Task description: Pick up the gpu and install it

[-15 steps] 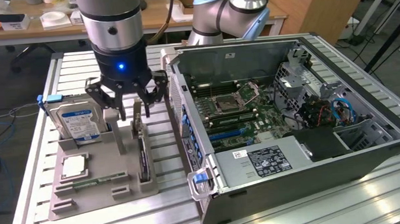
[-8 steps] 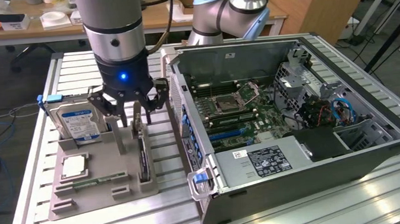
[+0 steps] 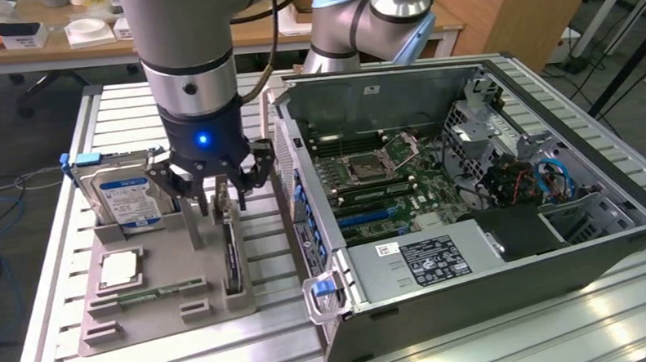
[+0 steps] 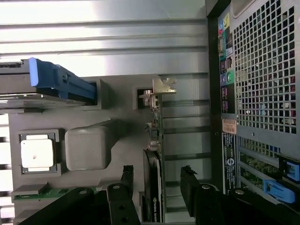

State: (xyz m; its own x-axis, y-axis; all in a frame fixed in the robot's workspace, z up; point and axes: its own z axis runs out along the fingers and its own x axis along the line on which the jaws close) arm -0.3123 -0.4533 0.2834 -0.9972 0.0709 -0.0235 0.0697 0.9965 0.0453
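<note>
The fingers (image 4: 190, 185) are spread, 1 on each side of the gpu (image 4: 154, 159), which stands on edge in the gray holder (image 4: 122, 136) on the table (image 3: 49, 266). An off-centre squeeze could tilt the card or jam it in its slot.

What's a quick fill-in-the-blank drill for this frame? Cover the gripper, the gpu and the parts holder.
1. The gpu stands on ___ in a slot of the grey holder.
2. The gripper hangs over it with its jaws ___, one on each side of the card, holding nothing.
3. The hard drive in that holder has a ___ label.
Missing words: edge; open; blue.
</note>
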